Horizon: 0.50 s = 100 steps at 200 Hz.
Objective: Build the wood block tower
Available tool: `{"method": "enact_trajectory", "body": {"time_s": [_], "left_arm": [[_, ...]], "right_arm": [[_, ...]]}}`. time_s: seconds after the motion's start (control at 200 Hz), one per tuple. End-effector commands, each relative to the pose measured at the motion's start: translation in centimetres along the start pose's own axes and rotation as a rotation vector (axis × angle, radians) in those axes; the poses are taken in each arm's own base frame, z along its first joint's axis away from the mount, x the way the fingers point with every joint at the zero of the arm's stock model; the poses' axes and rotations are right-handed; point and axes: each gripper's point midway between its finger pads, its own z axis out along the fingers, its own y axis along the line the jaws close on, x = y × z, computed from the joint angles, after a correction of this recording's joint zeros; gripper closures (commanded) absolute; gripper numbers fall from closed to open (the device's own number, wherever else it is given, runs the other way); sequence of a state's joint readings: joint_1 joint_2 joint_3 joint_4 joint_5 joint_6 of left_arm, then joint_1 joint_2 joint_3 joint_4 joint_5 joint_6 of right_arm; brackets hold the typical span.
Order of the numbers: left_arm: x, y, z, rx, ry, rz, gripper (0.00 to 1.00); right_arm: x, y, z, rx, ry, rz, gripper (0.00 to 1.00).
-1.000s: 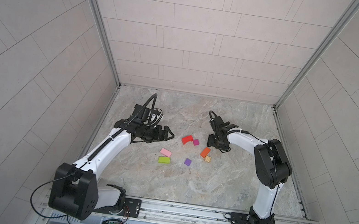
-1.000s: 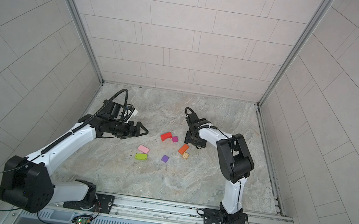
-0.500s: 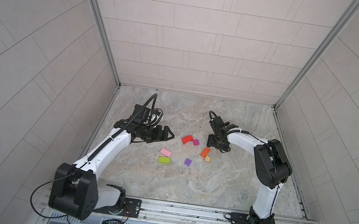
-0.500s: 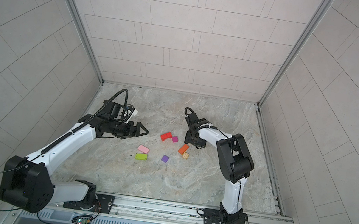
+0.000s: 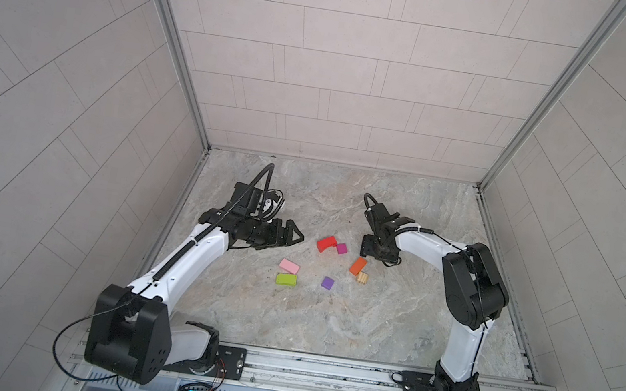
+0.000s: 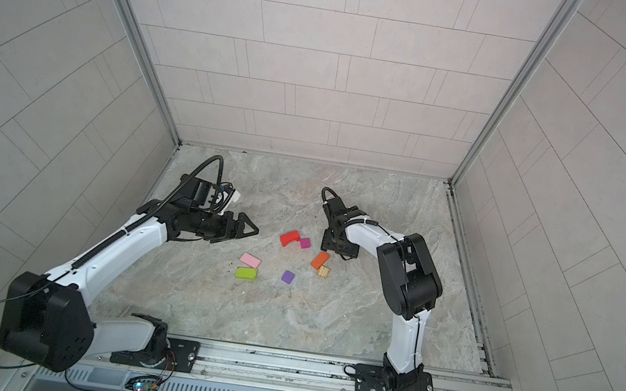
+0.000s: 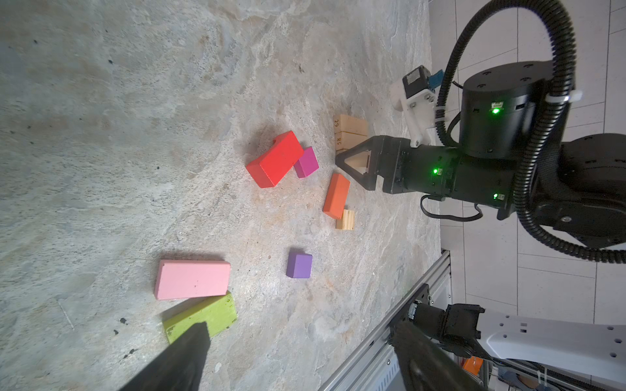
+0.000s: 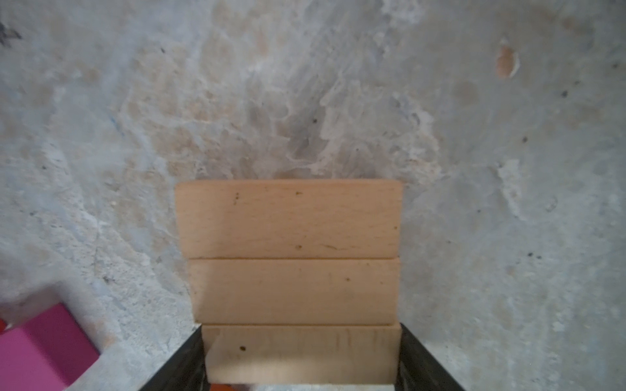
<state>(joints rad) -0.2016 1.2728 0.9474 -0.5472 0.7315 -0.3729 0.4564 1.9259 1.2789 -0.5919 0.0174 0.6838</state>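
Right claw [image 5: 378, 252], right of centre: gripped tan bar [image 8: 298, 352], set flush beside two more tan bars [image 8: 291, 220] on stone floor [image 5: 324, 333]. Left claw [image 5: 295, 238], left of centre: hung released, empty. Red block [image 5: 326, 243], magenta cube [image 5: 341, 248], orange block [image 5: 358, 265], pink block [image 5: 289, 265], green block [image 5: 286, 279], purple cube [image 5: 327, 282] lay loose between claws

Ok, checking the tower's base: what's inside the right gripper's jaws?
A plain tan wooden bar sits clamped in the right gripper, flush against two more tan bars. Its underside and the marble table beneath are covered.
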Motion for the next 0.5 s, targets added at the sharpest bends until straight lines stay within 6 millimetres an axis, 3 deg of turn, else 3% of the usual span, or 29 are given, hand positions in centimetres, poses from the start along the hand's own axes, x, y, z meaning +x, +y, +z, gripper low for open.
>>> {"method": "enact_trajectory", "body": {"time_s": [0.0, 0.495], "left_arm": [[0.02, -0.37, -0.4, 0.0, -0.005, 0.02, 0.08], [0.03, -0.42, -0.44, 0.002, -0.006, 0.021, 0.08]], "right_arm": [[1.43, -0.11, 1.22, 0.029, 0.058, -0.025, 0.25], [1.49, -0.48, 1.31, 0.049, 0.062, -0.019, 0.22]]}}
